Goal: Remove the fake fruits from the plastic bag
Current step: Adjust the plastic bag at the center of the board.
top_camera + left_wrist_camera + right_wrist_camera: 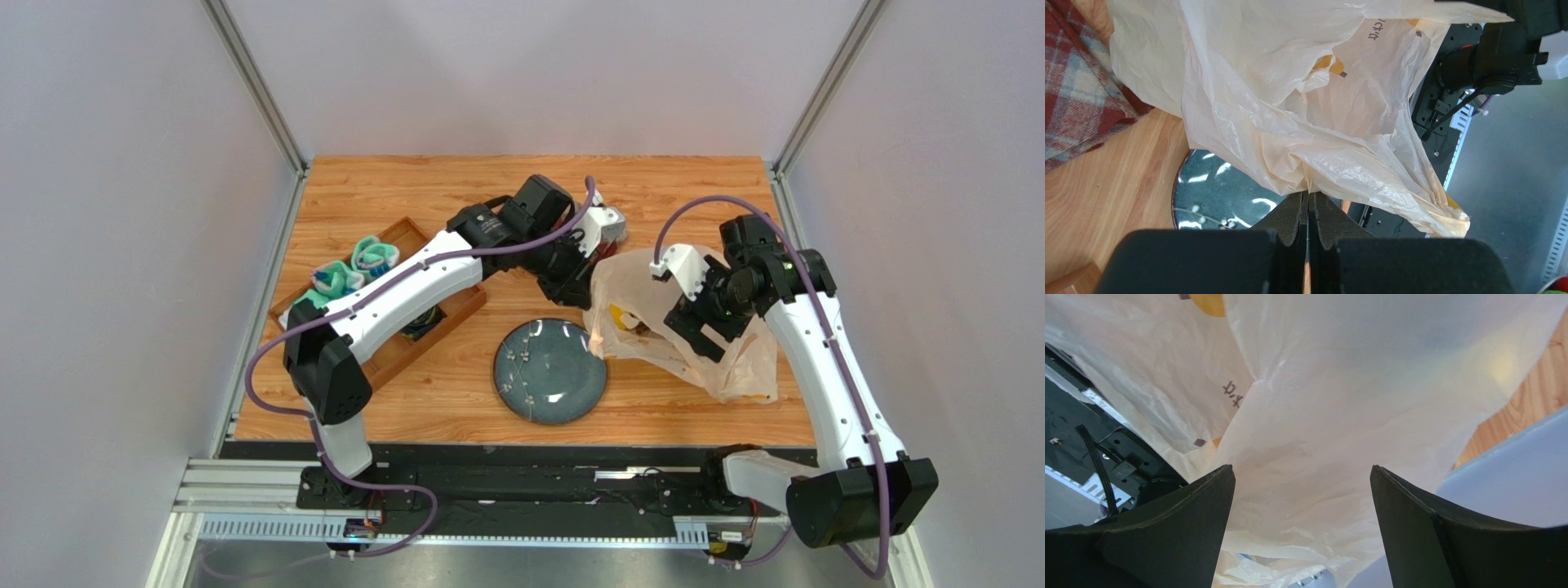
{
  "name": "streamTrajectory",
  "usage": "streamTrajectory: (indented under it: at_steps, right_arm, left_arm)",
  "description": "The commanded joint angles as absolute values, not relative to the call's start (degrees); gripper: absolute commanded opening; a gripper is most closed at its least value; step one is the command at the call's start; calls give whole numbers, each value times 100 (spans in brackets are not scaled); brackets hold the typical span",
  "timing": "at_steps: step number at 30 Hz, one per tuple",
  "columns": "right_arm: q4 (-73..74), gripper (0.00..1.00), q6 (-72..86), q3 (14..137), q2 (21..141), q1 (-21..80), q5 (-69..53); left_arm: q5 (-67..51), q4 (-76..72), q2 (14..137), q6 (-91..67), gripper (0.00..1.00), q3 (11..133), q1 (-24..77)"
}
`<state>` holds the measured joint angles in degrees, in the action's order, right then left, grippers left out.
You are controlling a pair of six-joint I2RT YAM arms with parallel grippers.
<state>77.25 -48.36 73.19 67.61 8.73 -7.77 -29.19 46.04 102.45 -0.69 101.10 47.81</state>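
A fold of the plastic bag [1290, 92] is being pinched between the closed jaws of the left gripper [1309, 211]. The rest of the bag is being held up ahead of them, above the dark plate [1207, 193] on the counter [1112, 184]. The jaws of the right gripper [1301, 471] are being held wide apart, with bag film lying between and beyond them, ungripped.

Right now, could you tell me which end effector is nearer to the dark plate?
Left. The left end effector pinches the plastic bag right beside the dark plate; the right end effector is open over the bag, farther off to the plate's right.
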Motion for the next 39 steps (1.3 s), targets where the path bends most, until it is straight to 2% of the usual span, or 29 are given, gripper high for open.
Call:
streamTrajectory:
  at_steps: [1, 9, 12, 13, 15, 16, 21, 24, 26, 28, 29, 30, 33, 35, 36, 38, 39]
  right_arm:
    - [9536, 86, -5150, 6813, 6294, 826, -1642]
    - [8439, 81, -4685, 5722, 6214, 888, -625]
    - [7955, 61, -4448, 5800, 6240, 897, -291]
    - [7841, 45, -4456, 5879, 6266, 888, -255]
    - [7744, 31, -4509, 6256, 6389, 888, -150]
    - [7700, 21, -4622, 6423, 6459, 862, -149]
    - [7428, 0, -4781, 8215, 7161, 475, -229]
    - [6718, 0, -4615, 9005, 7733, 168, -71]
    - [5707, 0, -4360, 9323, 8155, -121, 191]
    - [4996, 0, -4053, 10086, 8680, -402, 290]
    - [4940, 0, -3634, 10481, 8849, -500, 247]
    - [4931, 0, -3404, 11382, 9016, -605, 194]
    - [4948, 0, -2865, 12241, 9106, -931, -228]
    - [4782, 0, -2909, 12130, 8565, -949, -325]
    - [4651, 0, -2987, 11885, 8300, -958, -369]
    - [4281, 0, -3172, 10753, 7615, -958, -683]
    - [4228, 0, -3486, 10323, 6880, -958, -807]
  left_arm:
    - [-2795, 4448, 10195, 35, 0, 10266, 4711]
    - [-2891, 4482, 10353, 26, 0, 10450, 4588]
    - [-2918, 4500, 10397, 35, 0, 10503, 4562]
    - [-2927, 4500, 10406, 26, 0, 10520, 4544]
    - [-2935, 4517, 10441, 26, 0, 10573, 4509]
    - [-2944, 4544, 10459, 44, 0, 10652, 4474]
    - [-3058, 4676, 10792, 430, 0, 11362, 4281]
    - [-3199, 4711, 11143, 807, 0, 12072, 4158]
    - [-3287, 4667, 11398, 1149, 0, 12583, 4096]
    - [-3296, 4580, 11881, 1291, 0, 13575, 3982]
    - [-3305, 4544, 12074, 1292, 0, 13979, 3955]
    - [-3305, 4492, 12433, 1301, 0, 14810, 3894]
    - [-3514, 3897, 12744, 889, 0, 15879, 3841]
    - [-3856, 3474, 12482, 818, 0, 15611, 3858]
    - [-3902, 3080, 12072, 791, 0, 15018, 3867]
    - [-3998, 2927, 11682, 765, 0, 14443, 3893]
    - [-4060, 2979, 11411, 739, 0, 14058, 3928]
